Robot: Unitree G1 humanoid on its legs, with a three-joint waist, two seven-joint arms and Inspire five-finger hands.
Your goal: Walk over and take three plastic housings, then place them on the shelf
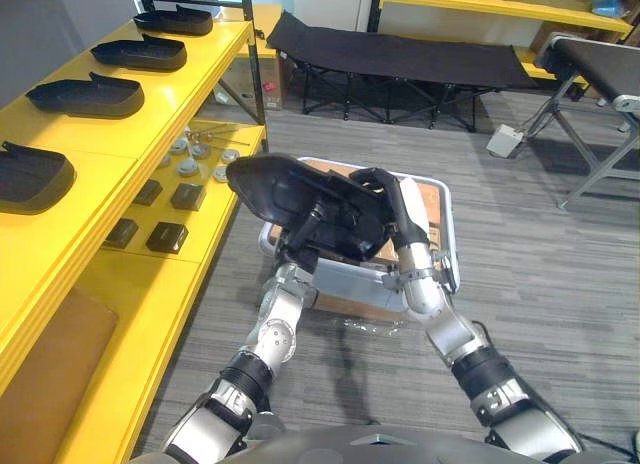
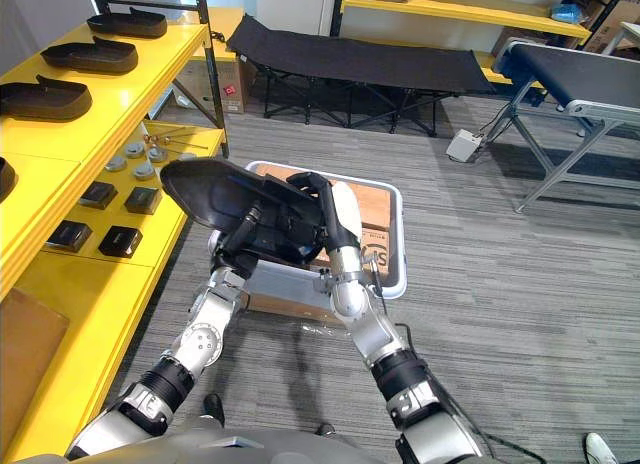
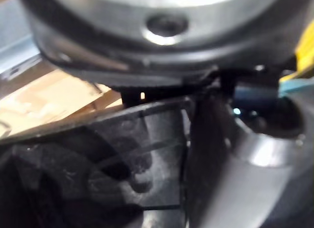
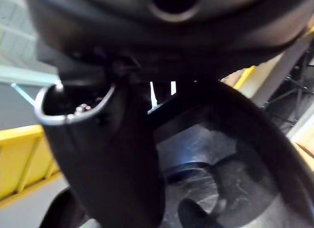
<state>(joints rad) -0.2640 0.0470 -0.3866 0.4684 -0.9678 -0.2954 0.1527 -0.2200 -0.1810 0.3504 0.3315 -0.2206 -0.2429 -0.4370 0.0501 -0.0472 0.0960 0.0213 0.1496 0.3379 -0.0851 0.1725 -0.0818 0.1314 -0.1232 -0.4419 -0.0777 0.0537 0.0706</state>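
Housing [image 1: 285, 184] at risk of tipping out en route to shelf [image 1: 170, 94]: long shell, gripped at lower edge and right end only. Hangs above crate [image 1: 446, 234], well short of shelf. Left hand [image 1: 303, 236] curled round underside; right hand [image 1: 398, 209] clamped on the opposite edge.

Plastic housing [image 1: 290, 189] (black, raised between both hands) masks most of left hand [image 1: 300, 246]; grip not readable. Right hand [image 1: 398, 212] part-hidden behind same housing. Crate [image 1: 450, 239] beneath largely covered; cardboard boxes visible inside. Nearest shelf housing [image 1: 30, 174] cut off by left edge. Round parts [image 1: 185, 167] on lower shelf [image 1: 180, 274] too small to identify. Wrist views blurred at close range; housing interior [image 3: 142, 179] indistinct.
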